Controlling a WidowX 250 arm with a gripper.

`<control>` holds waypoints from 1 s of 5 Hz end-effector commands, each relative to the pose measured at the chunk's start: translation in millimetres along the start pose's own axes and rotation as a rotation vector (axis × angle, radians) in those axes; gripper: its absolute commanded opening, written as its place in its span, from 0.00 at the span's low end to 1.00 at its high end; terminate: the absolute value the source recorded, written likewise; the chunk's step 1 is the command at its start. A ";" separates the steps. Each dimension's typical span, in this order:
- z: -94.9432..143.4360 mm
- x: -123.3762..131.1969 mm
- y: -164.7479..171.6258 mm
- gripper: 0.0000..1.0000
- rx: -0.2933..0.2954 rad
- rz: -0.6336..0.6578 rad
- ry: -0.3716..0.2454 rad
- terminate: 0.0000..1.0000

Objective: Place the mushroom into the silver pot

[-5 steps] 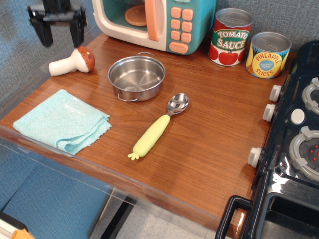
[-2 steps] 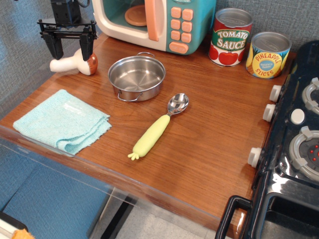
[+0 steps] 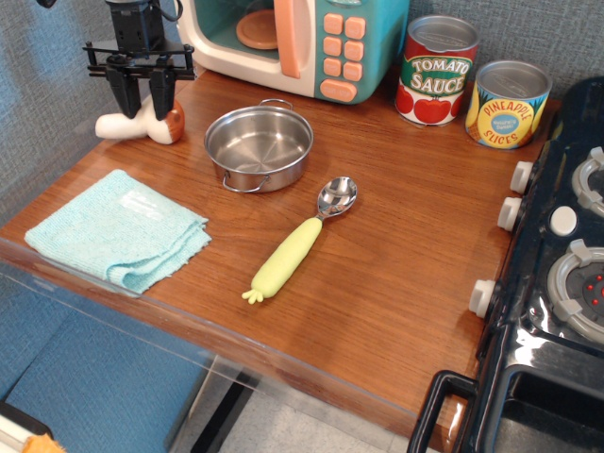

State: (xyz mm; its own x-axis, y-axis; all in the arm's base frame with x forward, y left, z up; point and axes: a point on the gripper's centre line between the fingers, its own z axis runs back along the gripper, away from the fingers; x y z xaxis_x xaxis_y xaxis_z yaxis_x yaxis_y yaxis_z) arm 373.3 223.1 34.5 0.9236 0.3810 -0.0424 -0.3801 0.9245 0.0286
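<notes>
The mushroom [image 3: 111, 125] lies on its side at the back left of the wooden counter, cream stem pointing left, reddish-brown cap [image 3: 176, 122] to the right. My gripper [image 3: 142, 106] stands straight above it, its two black fingers [image 3: 124, 94] closed in on the stem just beside the cap. The mushroom still rests on the counter. The silver pot [image 3: 259, 146] stands empty, a short way to the right of the mushroom, with its wire loop handles at front and back.
A toy microwave [image 3: 293, 42] stands behind the pot. A yellow-handled spoon [image 3: 297, 243] lies in front of it and a folded blue cloth [image 3: 118, 229] at front left. Two cans [image 3: 436, 69] [image 3: 507, 102] stand at the back right, beside a black toy stove [image 3: 562, 264].
My gripper came down from above the counter onto the mushroom and its fingers narrowed around the stem. The mushroom shifted slightly right. Nothing else moved.
</notes>
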 end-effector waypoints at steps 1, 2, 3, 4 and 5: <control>4.4 -3.1 0.8 0.00 0.017 -0.011 -0.008 0.00; 3.7 -1.7 2.6 0.00 0.017 -0.007 -0.006 0.00; 27.0 -4.5 0.9 0.00 0.025 -0.018 -0.053 0.00; 72.2 -20.1 -11.4 0.00 -0.038 -0.047 -0.127 0.00; 99.5 -56.8 -18.2 0.00 -0.078 -0.086 -0.166 0.00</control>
State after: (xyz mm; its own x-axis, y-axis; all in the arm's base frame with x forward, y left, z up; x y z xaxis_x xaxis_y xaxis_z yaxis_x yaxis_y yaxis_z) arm 335.2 176.5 113.2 0.9485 0.3101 0.0653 -0.3057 0.9496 -0.0689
